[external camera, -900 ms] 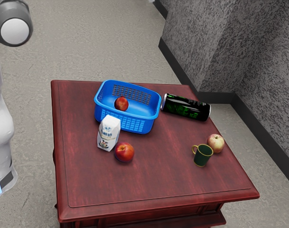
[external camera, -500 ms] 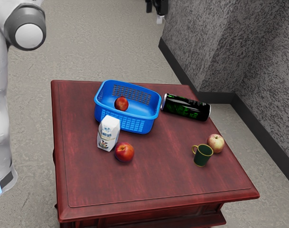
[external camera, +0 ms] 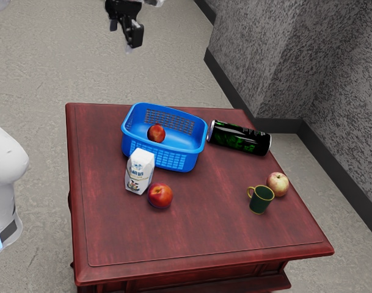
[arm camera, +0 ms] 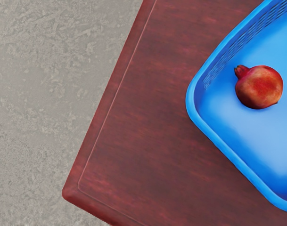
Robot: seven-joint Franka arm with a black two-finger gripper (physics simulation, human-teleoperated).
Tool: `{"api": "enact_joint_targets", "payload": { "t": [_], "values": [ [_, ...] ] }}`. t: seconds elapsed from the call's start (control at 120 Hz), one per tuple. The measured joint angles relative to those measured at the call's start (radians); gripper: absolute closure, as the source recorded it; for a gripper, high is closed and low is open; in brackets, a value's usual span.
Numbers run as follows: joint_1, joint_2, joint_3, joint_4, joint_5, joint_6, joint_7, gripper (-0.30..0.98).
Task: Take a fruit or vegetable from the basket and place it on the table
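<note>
Speckled grey wall (external camera: 265,55), reddish wooden table (external camera: 204,229) under you
On it sits your blue basket (external camera: 173,160); your gripper (external camera: 124,36) hangs higher, empty, its fingers (external camera: 137,38) seemingly spread apart; the pomegranate (arm camera: 260,88) lies inside the basket

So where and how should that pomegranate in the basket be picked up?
I'd grip the pomegranate across its round middle, clear of the stubby crown, coming from straight above: the blue basket walls it in but is open on top.
</note>
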Motion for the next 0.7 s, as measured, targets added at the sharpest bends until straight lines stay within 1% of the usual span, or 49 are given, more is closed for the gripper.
{"api": "enact_joint_targets", "payload": {
  "t": [0.125, 0.242, 0.325, 0.367, 0.4, 0.45, 0.5, 0.625, 0.675, 0.7],
  "values": [
    [0.016, 0.027, -0.043, -0.008, -0.032, 0.037, -0.061, 0.02],
    [0.125, 0.055, -0.052, 0.011, -0.065, 0.054, -0.111, 0.02],
    [0.191, 0.083, -0.148, 0.003, -0.098, 0.056, -0.17, 0.02],
    [0.227, 0.096, -0.212, 0.028, -0.118, 0.055, -0.199, 0.02],
    [0.241, 0.129, -0.245, 0.064, -0.13, 0.055, -0.226, 0.02],
    [0.253, 0.18, -0.271, 0.098, -0.142, 0.055, -0.274, 0.02],
    [0.262, 0.204, -0.289, 0.106, -0.149, 0.056, -0.326, 0.02],
    [0.274, 0.214, -0.316, 0.054, -0.16, 0.067, -0.454, 0.02],
    [0.283, 0.205, -0.345, 0.032, -0.162, 0.072, -0.499, 0.02],
    [0.309, 0.194, -0.37, 0.025, -0.164, 0.074, -0.52, 0.02]
  ]
}}
